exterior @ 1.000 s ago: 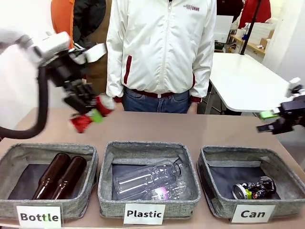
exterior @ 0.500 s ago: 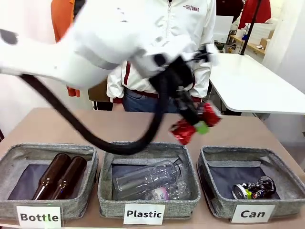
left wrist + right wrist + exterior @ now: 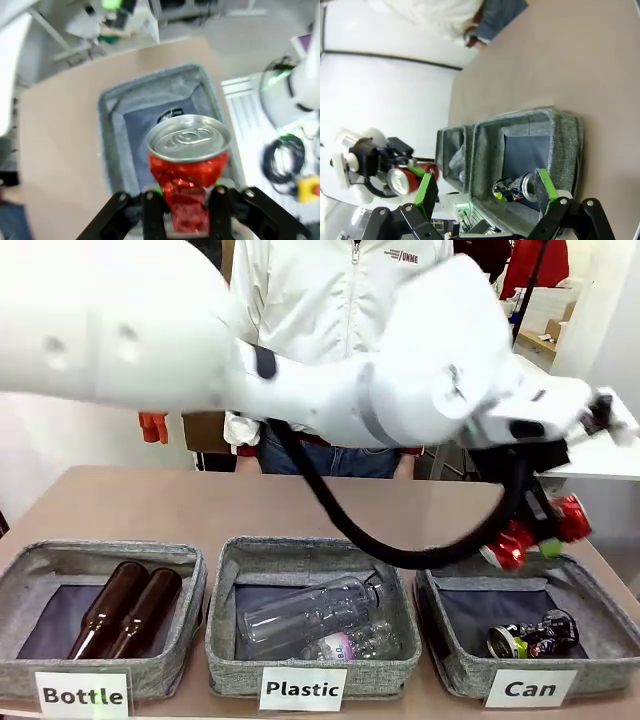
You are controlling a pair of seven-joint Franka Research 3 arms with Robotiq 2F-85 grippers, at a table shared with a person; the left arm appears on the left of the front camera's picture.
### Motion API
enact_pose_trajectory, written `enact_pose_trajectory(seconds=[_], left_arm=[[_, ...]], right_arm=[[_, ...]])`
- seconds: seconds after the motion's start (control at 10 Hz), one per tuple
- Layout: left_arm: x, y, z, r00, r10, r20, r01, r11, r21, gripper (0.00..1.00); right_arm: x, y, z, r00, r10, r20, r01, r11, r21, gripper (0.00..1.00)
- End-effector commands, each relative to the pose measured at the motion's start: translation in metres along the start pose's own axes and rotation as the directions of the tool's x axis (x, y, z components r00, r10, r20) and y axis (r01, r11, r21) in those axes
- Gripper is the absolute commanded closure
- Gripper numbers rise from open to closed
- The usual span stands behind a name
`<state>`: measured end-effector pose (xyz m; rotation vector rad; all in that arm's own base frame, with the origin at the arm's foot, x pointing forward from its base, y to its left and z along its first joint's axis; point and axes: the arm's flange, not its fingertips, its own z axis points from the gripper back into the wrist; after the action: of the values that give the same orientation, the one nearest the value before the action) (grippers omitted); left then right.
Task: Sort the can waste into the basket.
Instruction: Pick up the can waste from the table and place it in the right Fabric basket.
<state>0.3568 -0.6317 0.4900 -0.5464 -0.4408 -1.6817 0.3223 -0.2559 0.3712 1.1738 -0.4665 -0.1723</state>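
White wall [image 3: 60, 455] at left, white table [image 3: 510, 410] behind, brown tabletop [image 3: 150, 505] in front.

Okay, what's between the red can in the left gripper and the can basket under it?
Only air: in the left wrist view the crushed red can hangs over the basket, whose floor holds the dark can.

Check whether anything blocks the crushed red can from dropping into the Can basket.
Nothing visible does. The left gripper holds the crushed red can above the Can basket, whose open top and dark floor lie directly below. The dark printed can already lies inside near the front, leaving bare floor beside it.
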Motion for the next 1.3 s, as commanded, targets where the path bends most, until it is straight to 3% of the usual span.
enact_pose_trajectory(seconds=[0.0, 0.1, 0.2, 0.4, 0.7, 0.8, 1.0, 1.2], left_arm=[[0.034, 0.025, -0.026, 0.999, -0.013, -0.040, 0.015, 0.999, 0.041, 0.74], [0.035, 0.033, -0.038, 0.995, -0.063, -0.078, 0.068, 0.996, 0.063, 0.74], [0.032, 0.043, -0.052, 0.969, -0.145, -0.199, 0.154, 0.988, 0.030, 0.74], [0.028, 0.050, -0.063, 0.945, -0.243, -0.218, 0.235, 0.970, -0.061, 0.74], [0.029, 0.053, -0.072, 0.944, -0.244, -0.220, 0.223, 0.968, -0.118, 0.74], [0.029, 0.053, -0.074, 0.946, -0.240, -0.219, 0.218, 0.969, -0.120, 0.29], [0.029, 0.050, -0.076, 0.945, -0.240, -0.223, 0.219, 0.969, -0.114, 0.00], [0.029, 0.048, -0.075, 0.947, -0.227, -0.228, 0.210, 0.973, -0.096, 0.00]], right_arm=[[0.005, 0.017, -0.003, 1.000, 0.025, -0.011, -0.025, 1.000, -0.012, 0.00], [0.005, 0.017, -0.003, 1.000, 0.025, -0.011, -0.025, 1.000, -0.012, 0.00], [0.005, 0.017, -0.003, 1.000, 0.025, -0.011, -0.025, 1.000, -0.012, 0.00], [0.005, 0.017, -0.003, 1.000, 0.025, -0.011, -0.025, 1.000, -0.012, 0.00], [0.005, 0.017, -0.003, 1.000, 0.025, -0.011, -0.025, 1.000, -0.012, 0.00], [0.005, 0.017, -0.003, 1.000, 0.025, -0.011, -0.025, 1.000, -0.012, 0.00], [0.005, 0.017, -0.003, 1.000, 0.025, -0.011, -0.025, 1.000, -0.012, 0.00], [0.005, 0.017, -0.003, 1.000, 0.025, -0.011, -0.025, 1.000, -0.012, 0.00]])
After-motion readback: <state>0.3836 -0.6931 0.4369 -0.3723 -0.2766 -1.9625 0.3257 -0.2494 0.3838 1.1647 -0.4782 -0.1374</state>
